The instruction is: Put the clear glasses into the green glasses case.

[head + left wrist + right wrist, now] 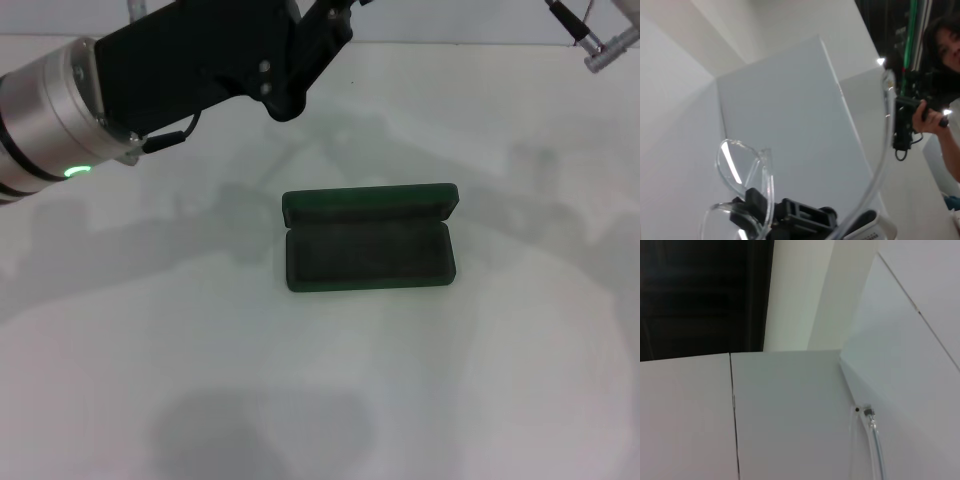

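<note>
My left gripper (790, 220) was clamped on the clear glasses (747, 172), dark fingers (756, 202) pinching the frame at the lens, one long clear arm curving away past the wrist. That arm was raised high at the far left of the table (500, 380), its gripper out of the head view. My right gripper was barely in view at the far right corner, and I could not tell how its jaws stood. The green glasses case (370, 237) lay open mid-table, lid tipped back, dark cavity empty. I judged this the carry step: next I needed to bring the glasses down over the cavity, lengthwise with it, arms tucked within the rim.
</note>
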{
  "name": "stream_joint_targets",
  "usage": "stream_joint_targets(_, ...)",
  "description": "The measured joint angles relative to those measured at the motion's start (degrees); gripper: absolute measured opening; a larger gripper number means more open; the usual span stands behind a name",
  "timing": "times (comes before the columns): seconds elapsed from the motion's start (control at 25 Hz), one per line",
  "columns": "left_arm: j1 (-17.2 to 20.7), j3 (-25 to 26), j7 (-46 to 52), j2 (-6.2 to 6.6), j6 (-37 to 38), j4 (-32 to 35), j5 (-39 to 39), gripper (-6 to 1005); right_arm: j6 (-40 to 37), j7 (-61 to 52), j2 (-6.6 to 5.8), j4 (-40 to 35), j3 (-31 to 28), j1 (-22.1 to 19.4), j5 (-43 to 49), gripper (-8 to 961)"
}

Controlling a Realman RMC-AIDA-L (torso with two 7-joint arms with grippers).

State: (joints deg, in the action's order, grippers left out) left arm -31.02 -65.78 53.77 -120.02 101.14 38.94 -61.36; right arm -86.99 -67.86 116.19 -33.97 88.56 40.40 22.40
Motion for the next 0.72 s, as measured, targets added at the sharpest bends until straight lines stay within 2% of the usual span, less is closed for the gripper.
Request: stream_joint_targets(0.72, 0.73, -0.23, -1.74, 0.14, 0.06, -0.53, 3.72, 22, -0.13, 0.09, 0.0, 2.75, 2.2, -0.52, 0.38, 91)
